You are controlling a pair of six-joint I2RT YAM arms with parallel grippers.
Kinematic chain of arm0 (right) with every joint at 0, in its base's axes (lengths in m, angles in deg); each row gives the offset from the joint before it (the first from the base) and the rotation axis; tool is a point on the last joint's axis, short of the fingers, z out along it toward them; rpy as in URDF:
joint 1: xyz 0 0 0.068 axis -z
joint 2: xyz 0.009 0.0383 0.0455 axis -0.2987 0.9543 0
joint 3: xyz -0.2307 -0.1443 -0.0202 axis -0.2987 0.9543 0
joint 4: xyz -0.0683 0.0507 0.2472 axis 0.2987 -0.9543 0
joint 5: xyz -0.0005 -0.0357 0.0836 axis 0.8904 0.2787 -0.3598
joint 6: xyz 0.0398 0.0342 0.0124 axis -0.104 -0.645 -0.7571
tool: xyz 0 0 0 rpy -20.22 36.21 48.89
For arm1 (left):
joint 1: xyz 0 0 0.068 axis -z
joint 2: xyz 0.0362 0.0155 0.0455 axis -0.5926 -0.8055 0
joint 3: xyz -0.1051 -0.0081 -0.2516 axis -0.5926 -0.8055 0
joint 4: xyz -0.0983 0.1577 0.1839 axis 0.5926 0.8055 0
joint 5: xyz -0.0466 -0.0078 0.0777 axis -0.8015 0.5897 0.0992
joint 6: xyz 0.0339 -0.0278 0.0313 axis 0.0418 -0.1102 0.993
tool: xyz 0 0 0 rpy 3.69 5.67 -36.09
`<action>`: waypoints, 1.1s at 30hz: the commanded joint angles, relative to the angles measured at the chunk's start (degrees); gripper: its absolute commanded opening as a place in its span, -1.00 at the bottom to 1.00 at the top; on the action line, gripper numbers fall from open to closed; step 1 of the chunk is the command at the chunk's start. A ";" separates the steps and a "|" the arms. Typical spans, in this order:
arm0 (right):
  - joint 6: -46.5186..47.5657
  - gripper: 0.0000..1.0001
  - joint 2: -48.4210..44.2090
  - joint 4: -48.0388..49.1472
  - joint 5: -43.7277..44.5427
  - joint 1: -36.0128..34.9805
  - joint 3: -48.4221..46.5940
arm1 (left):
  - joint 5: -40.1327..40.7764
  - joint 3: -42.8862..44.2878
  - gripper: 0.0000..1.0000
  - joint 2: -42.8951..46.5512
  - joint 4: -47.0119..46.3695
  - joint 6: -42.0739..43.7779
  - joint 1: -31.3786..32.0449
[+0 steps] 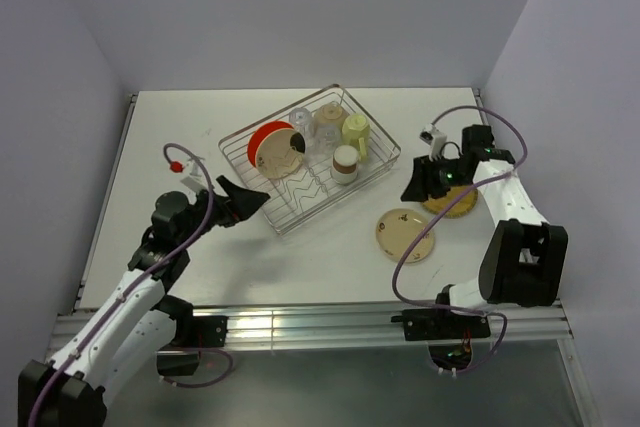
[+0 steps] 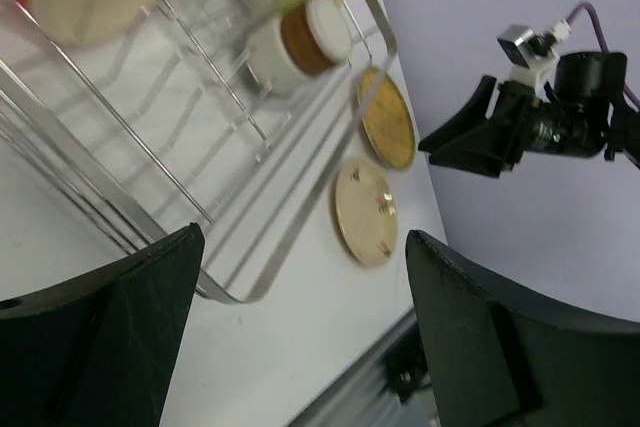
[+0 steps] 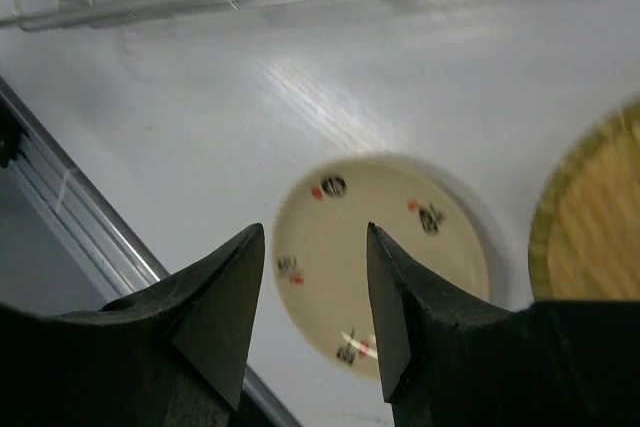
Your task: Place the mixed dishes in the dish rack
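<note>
- A speckled plate (image 1: 405, 235) lies flat on the table (image 1: 180, 147), near right.
- The left gripper (image 2: 303, 235) hovers at the dish rack's (image 1: 300, 187) near-left corner, fingers spread wide and empty.
- The right gripper (image 3: 315, 232) hangs just beside the flat yellow woven plate (image 1: 452, 209), fingers partly apart, holding nothing.
- Mid-table, the rack holds an orange plate (image 1: 265, 137) on edge, a brown-and-white cup (image 1: 345, 162), and a mug (image 1: 355, 129) farther back.

White links and black joints on the left arm (image 1: 125, 299) at seven o'clock and the right arm (image 1: 515, 205) at four — purple cables (image 1: 208, 205) loop alongside; fingers (image 3: 200, 317) black, wedge-shaped.
</note>
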 commanded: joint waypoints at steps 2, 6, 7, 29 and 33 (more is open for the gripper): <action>7.35 0.06 -4.96 -10.11 6.30 5.75 2.34 | -3.79 3.58 0.77 -4.34 -6.39 -1.69 8.03; 10.87 0.05 -5.05 -9.69 15.19 9.79 4.98 | -0.26 4.20 0.77 -6.63 -7.79 -1.95 13.39; 11.05 0.05 -4.87 -8.99 16.25 11.28 5.68 | 0.18 4.20 0.77 -7.41 -8.32 -1.95 14.71; 8.59 -0.10 11.65 -1.34 19.78 11.99 8.94 | 7.13 5.52 0.79 -9.35 -9.38 -1.95 21.05; 8.94 -0.13 13.49 -1.95 17.68 11.91 7.45 | 7.04 6.05 0.79 -10.23 -9.82 -1.60 21.05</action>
